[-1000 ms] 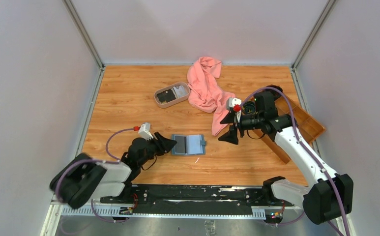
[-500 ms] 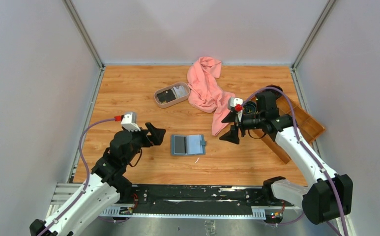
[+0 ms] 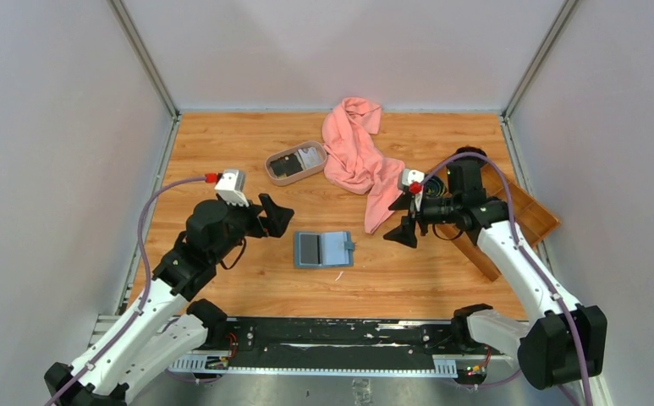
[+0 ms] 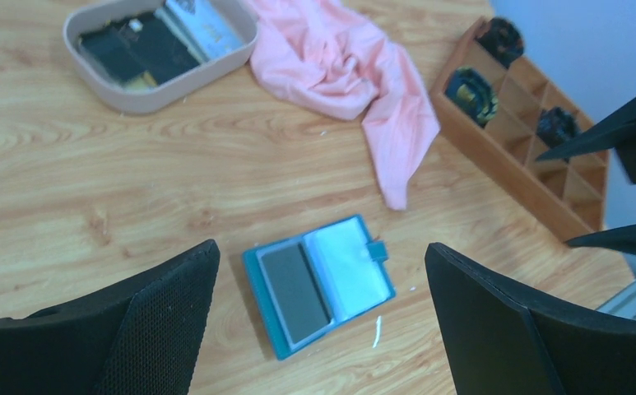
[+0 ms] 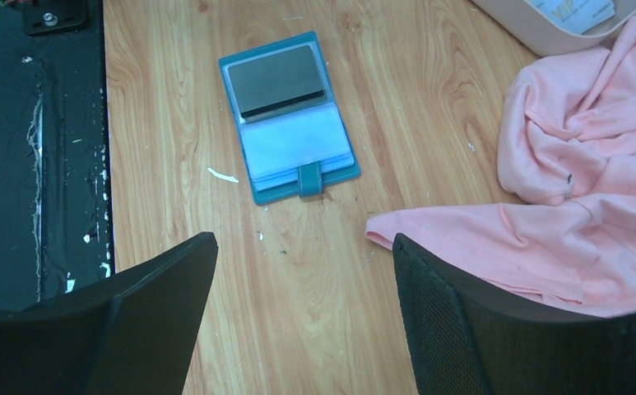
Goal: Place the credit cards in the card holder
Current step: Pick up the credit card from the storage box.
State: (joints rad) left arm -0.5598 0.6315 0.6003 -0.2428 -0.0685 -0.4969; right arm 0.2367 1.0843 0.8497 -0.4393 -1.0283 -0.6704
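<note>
The credit cards (image 3: 289,167) lie in the oval tray (image 3: 283,181), just beyond the wide, empty left tool (image 3: 277,215); the right tool (image 3: 400,222), also wide, is farther.

The left gripper (image 3: 274,216) has withdrawn from the left edge of the card holder (image 3: 323,249), lifted clear and spread its jaws wide, while the right gripper (image 3: 405,222) has edged slightly rightward.

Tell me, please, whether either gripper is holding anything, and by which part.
Nothing is held: the left gripper and the right gripper are both open and empty, on either side of the card holder, touching nothing.
</note>
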